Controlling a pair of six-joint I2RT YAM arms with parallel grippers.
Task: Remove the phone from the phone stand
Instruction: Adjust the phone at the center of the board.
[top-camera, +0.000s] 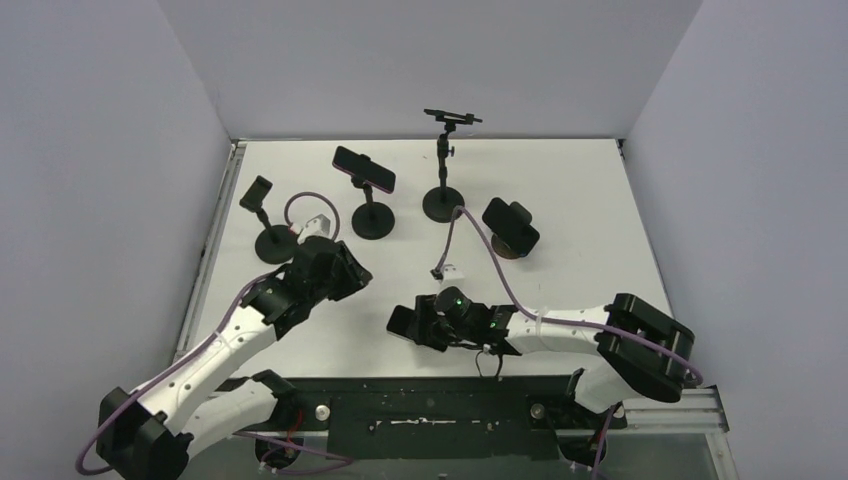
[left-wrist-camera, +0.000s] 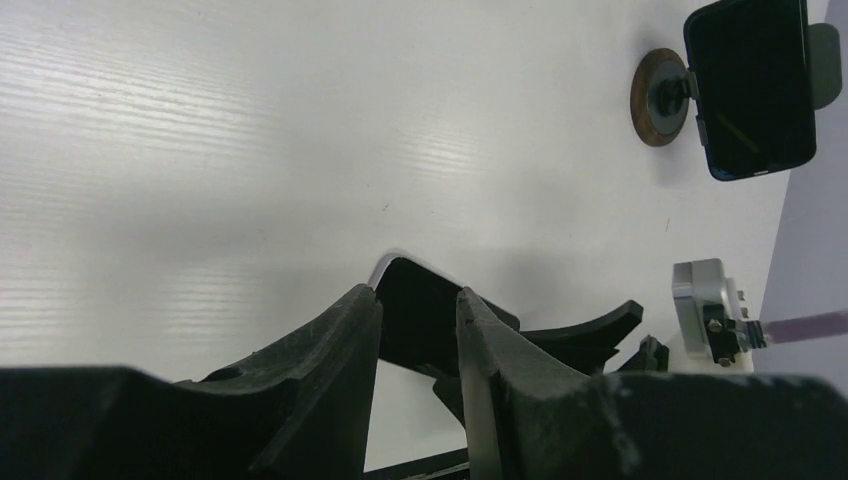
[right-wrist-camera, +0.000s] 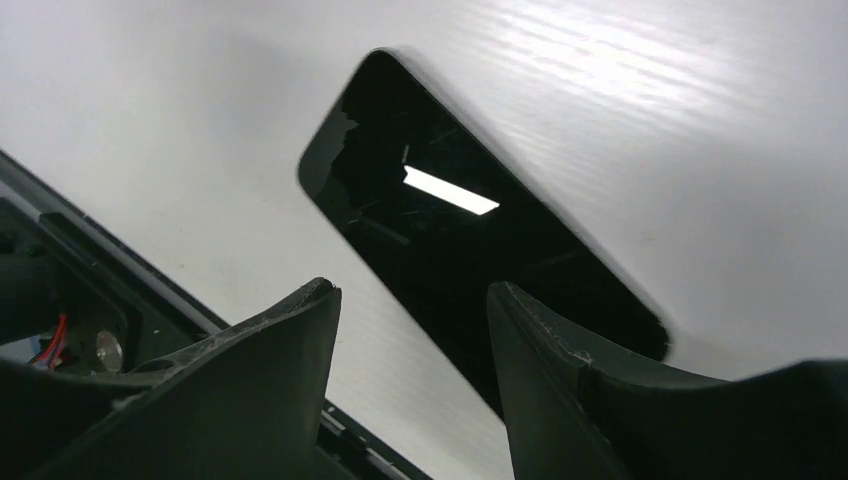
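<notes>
Right wrist view has the phone (right-wrist-camera: 450, 230) lying flat on the table (right-wrist-camera: 700, 120) by its near edge, right gripper (right-wrist-camera: 410, 288) spread over it, clasping nothing (left gripper (left-wrist-camera: 418, 292) narrow, empty); stiff, slick, fragile glass, I'd pinch its long edges.

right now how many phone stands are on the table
4. The far-left stand, the second stand just right of it, the tall stand at centre back, and the low stand right of that. The arms could hide another.
</notes>
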